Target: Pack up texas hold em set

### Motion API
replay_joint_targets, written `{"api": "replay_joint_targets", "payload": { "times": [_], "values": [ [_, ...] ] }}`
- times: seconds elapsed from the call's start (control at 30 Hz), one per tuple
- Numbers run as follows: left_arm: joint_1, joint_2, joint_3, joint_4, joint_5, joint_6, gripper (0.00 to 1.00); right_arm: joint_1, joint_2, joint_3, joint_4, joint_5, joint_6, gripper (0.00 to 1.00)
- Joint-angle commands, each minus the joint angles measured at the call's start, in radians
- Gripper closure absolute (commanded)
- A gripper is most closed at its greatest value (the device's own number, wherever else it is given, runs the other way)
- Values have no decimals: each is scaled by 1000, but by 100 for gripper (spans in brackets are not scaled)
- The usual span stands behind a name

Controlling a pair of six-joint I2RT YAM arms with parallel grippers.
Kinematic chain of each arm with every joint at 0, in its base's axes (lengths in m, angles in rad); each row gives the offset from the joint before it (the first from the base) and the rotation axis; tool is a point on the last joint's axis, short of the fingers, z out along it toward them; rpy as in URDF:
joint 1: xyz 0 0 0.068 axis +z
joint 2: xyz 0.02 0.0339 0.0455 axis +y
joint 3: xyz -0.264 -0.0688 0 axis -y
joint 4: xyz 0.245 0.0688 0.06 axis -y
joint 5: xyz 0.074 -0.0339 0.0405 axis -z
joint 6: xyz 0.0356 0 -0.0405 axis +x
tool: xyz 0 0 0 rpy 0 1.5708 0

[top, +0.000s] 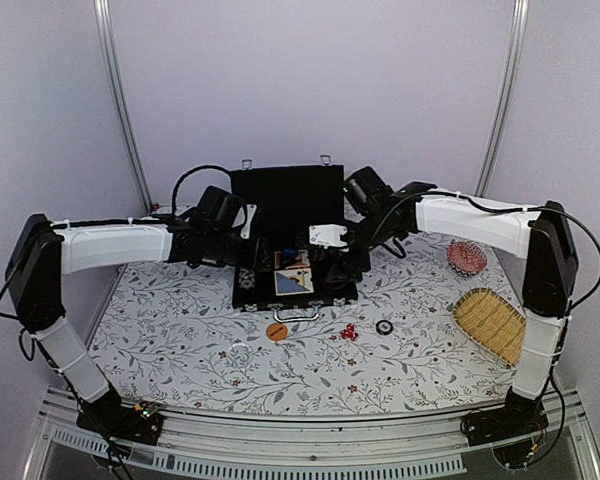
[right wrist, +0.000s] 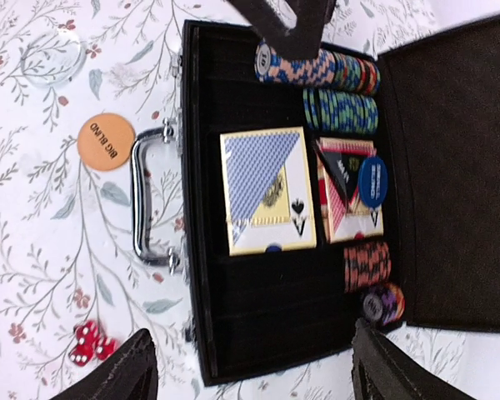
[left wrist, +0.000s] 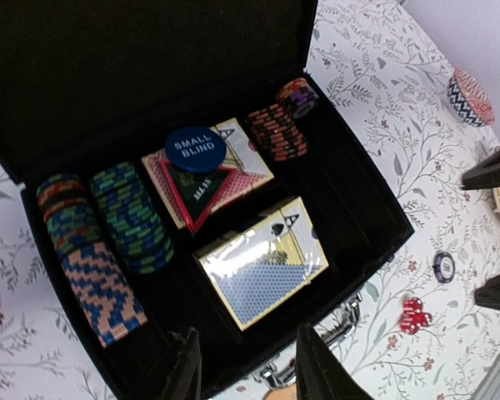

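Observation:
The black case (top: 285, 195) lies open at the middle of the table, lid up at the back. In it are rows of poker chips (left wrist: 108, 250), two card decks (left wrist: 262, 267) and a blue disc (left wrist: 195, 148). My left gripper (left wrist: 248, 367) hangs open over the case's front edge near the silver handle (right wrist: 146, 200), with nothing between its fingers. My right gripper (right wrist: 254, 375) stands wide open and empty over the bare right end of the case (right wrist: 258, 317). An orange disc (top: 277, 331), red dice (top: 349, 331) and a single chip (top: 384, 327) lie on the cloth in front of the case.
A woven yellow basket (top: 490, 322) sits at the right edge with a red patterned round dish (top: 466, 257) behind it. A clear round piece (right wrist: 54, 54) lies on the floral cloth near the orange disc. Both arms reach in from the sides over the case.

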Motion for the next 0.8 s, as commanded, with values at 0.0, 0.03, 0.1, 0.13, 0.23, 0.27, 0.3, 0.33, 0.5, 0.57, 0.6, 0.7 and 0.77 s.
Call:
{"api": "replay_joint_targets", "payload": {
  "times": [0.0, 0.03, 0.1, 0.13, 0.23, 0.27, 0.3, 0.33, 0.5, 0.57, 0.6, 0.7, 0.77],
  "values": [
    [39, 131, 134, -66, 38, 51, 66, -131, -176, -204, 72, -212, 194, 21],
    [42, 170, 170, -72, 48, 57, 70, -169, -236, -268, 105, -264, 238, 21],
    [45, 227, 214, -82, 64, 68, 80, -257, -320, -437, 196, -321, 297, 21],
    [46, 254, 234, -83, 73, 71, 86, -298, -357, -530, 286, -352, 337, 21],
    [46, 327, 270, -70, 95, 67, 99, -393, -420, -729, 435, -402, 411, 21],
    [47, 357, 276, -59, 103, 63, 100, -401, -421, -738, 436, -366, 381, 22],
    [46, 374, 284, -51, 112, 59, 100, -407, -417, -731, 443, -330, 371, 22],
    [46, 390, 293, -47, 117, 56, 100, -417, -411, -715, 445, -324, 376, 22],
    [47, 446, 332, -42, 141, 44, 100, -421, -347, -651, 403, -398, 393, 22],
    [45, 465, 338, -40, 153, 40, 100, -421, -324, -648, 394, -406, 389, 22],
    [45, 474, 340, -39, 158, 39, 100, -421, -317, -649, 389, -406, 386, 23],
    [42, 496, 344, -38, 171, 40, 100, -421, -311, -645, 383, -406, 382, 23],
    [40, 506, 348, -38, 175, 42, 100, -421, -311, -644, 382, -404, 380, 23]
  ]
}}
